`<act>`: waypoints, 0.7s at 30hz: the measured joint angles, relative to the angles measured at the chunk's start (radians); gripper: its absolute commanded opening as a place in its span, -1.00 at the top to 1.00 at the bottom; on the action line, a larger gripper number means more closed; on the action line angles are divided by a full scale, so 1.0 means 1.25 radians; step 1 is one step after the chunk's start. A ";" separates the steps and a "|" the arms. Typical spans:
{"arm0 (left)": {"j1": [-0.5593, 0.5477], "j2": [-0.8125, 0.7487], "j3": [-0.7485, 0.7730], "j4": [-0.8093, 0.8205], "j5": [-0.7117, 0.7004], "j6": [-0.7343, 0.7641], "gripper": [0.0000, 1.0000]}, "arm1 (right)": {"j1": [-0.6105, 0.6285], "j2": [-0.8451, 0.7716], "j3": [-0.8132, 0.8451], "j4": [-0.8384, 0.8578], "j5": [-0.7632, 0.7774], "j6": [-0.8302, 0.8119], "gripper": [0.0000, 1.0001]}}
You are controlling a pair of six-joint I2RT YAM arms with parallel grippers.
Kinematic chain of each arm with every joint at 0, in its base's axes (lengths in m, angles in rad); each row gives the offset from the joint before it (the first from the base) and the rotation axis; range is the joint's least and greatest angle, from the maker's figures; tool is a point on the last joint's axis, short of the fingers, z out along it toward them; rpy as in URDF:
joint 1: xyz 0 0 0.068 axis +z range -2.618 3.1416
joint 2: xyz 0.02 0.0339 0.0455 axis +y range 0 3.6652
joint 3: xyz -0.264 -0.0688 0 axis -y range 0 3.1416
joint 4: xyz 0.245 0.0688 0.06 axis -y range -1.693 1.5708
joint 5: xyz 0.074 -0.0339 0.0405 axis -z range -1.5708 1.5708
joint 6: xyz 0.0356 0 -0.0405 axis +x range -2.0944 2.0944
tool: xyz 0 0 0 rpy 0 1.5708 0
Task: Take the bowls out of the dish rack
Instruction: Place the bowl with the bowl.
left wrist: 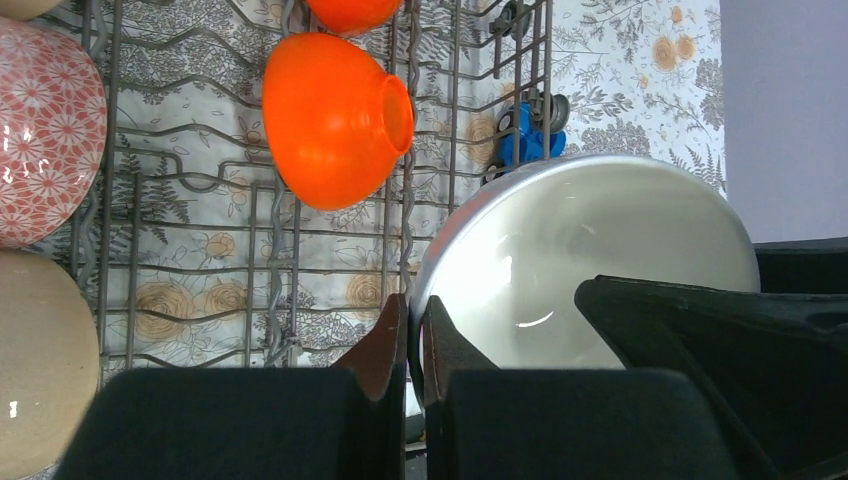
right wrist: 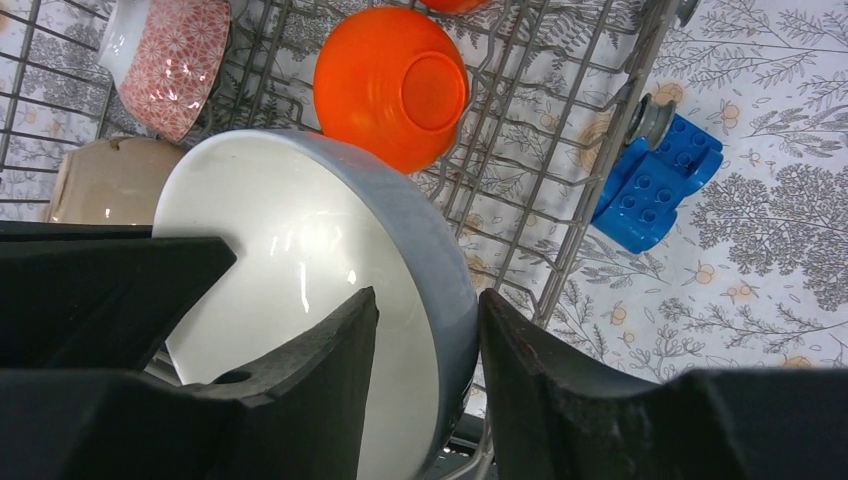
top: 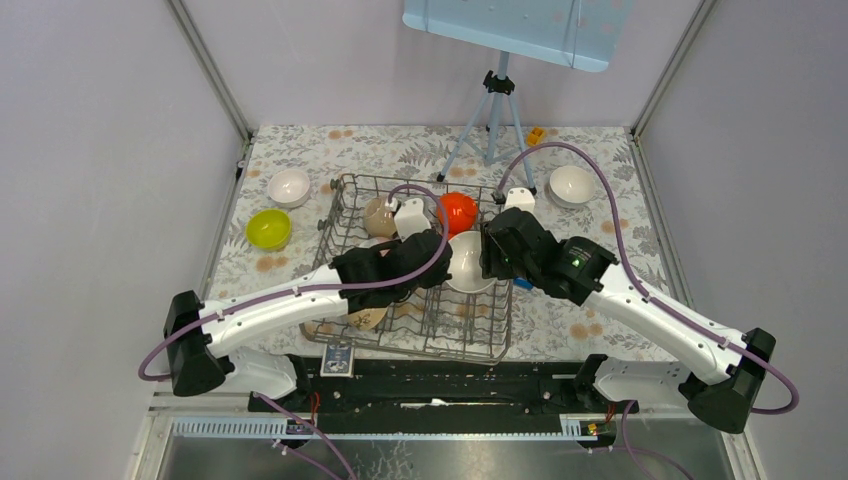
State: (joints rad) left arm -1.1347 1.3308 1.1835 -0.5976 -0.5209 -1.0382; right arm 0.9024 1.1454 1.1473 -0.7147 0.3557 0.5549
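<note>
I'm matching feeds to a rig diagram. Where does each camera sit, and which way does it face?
Top external: above and behind the bases, looking down on the table, the dish rack, the left arm and the right arm.
Left wrist: on the left arm, looking down into the rack; the left gripper shows, shut on the white bowl's rim.
Right wrist: on the right arm, looking down into the rack; the right gripper shows, open astride that bowl's wall.
Shared: both wrist views hold the white bowl and an orange bowl.

I see pale lilac-grey walls [top: 100, 150] on three sides, a leaf-print tablecloth [top: 600, 160] spread between them, and at the far edge a grey tripod [top: 498, 85] carrying a light-blue panel [top: 500, 25].
</note>
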 measured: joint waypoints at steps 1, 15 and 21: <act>0.000 0.000 0.000 0.003 0.002 0.000 1.00 | 0.000 0.000 0.001 -0.004 0.001 -0.002 -0.02; 0.014 0.068 0.064 -0.044 -0.009 0.009 1.00 | 0.000 0.067 0.145 -0.096 0.076 -0.085 0.07; 0.018 0.091 0.102 -0.070 -0.028 0.016 1.00 | 0.000 0.089 0.157 -0.120 0.081 -0.103 0.17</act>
State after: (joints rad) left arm -1.1126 1.4448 1.3109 -0.6846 -0.5564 -1.0176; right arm 0.9024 1.2572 1.3434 -0.8646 0.4564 0.4255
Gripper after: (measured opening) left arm 0.035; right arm 0.426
